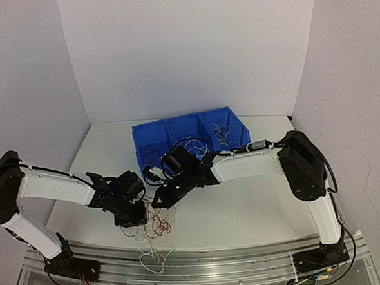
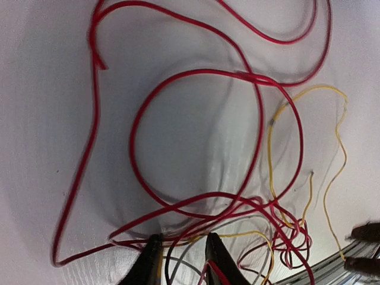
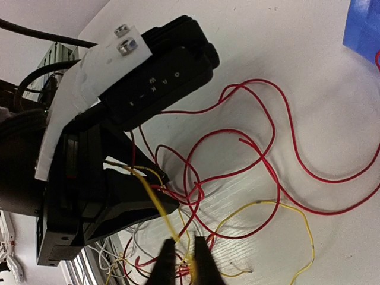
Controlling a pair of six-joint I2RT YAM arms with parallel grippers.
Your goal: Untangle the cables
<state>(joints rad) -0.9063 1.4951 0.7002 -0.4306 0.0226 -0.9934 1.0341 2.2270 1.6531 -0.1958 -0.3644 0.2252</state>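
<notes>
A tangle of dark red, yellow and white cables [image 1: 155,226] lies on the table near its front edge. My left gripper [image 1: 138,217] is down in the tangle. Its fingers [image 2: 149,261] stand a little apart, and thin grey, yellow and red strands run through the gap of the left gripper [image 2: 183,240]. Wide red loops [image 2: 133,136] and a yellow cable [image 2: 270,148] spread beyond it. My right gripper [image 1: 162,199] sits just beside the left one. The right gripper [image 3: 187,244] is shut on a yellow cable [image 3: 151,199] that runs taut up to the left gripper's fingers [image 3: 142,190].
The blue bin [image 1: 152,130] stands behind the grippers, with more thin cables [image 1: 223,135] in its compartments. A white cable [image 1: 152,258] trails over the metal rail [image 1: 249,263] at the table's front edge. White walls close in the left, back and right.
</notes>
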